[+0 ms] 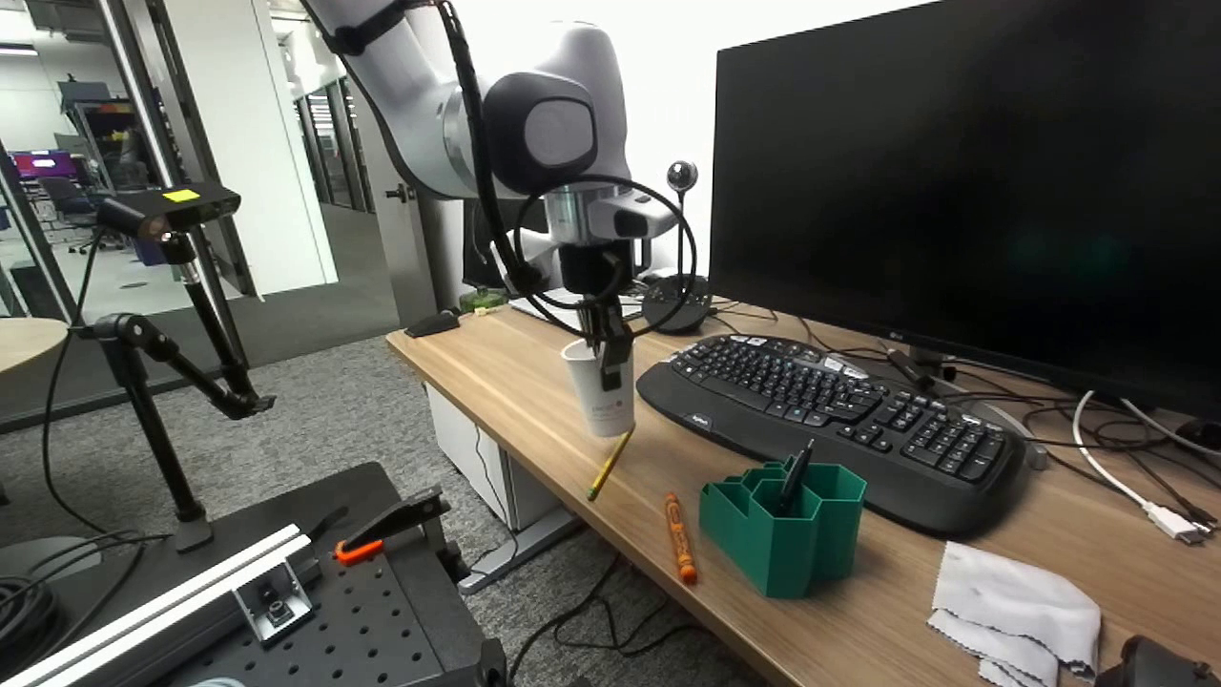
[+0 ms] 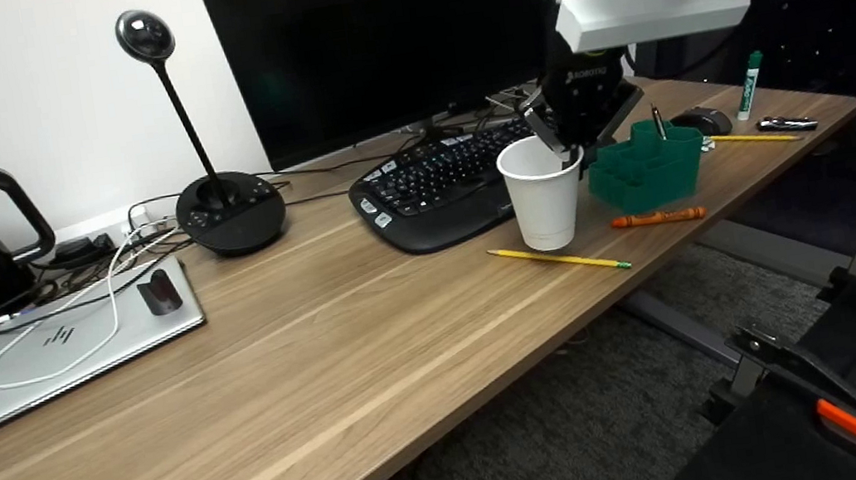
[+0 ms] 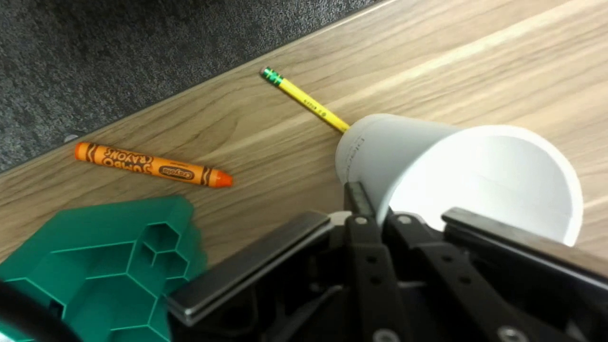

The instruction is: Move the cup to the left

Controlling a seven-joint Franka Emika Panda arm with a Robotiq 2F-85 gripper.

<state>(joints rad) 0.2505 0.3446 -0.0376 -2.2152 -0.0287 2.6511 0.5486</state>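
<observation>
The white paper cup [image 1: 601,405] is upright over the desk, beside the keyboard; it also shows in an exterior view [image 2: 543,207] and, seen from above, in the wrist view [image 3: 403,147]. My gripper [image 3: 373,206] is shut on the cup's wall at the rim, one finger inside and one outside. The gripper also shows at the rim in both exterior views [image 1: 612,367] [image 2: 572,157]. The cup's base is close to the desk; I cannot tell whether it touches. Part of the rim is hidden behind the fingers.
A yellow pencil [image 2: 564,258] lies by the cup's base. An orange crayon [image 1: 680,536] and the dark green organiser [image 1: 792,544] with a pen stand nearby. The black keyboard [image 1: 830,420] and monitor [image 1: 954,191] are behind. A webcam stand [image 2: 232,215] and laptop [image 2: 66,349] are farther along.
</observation>
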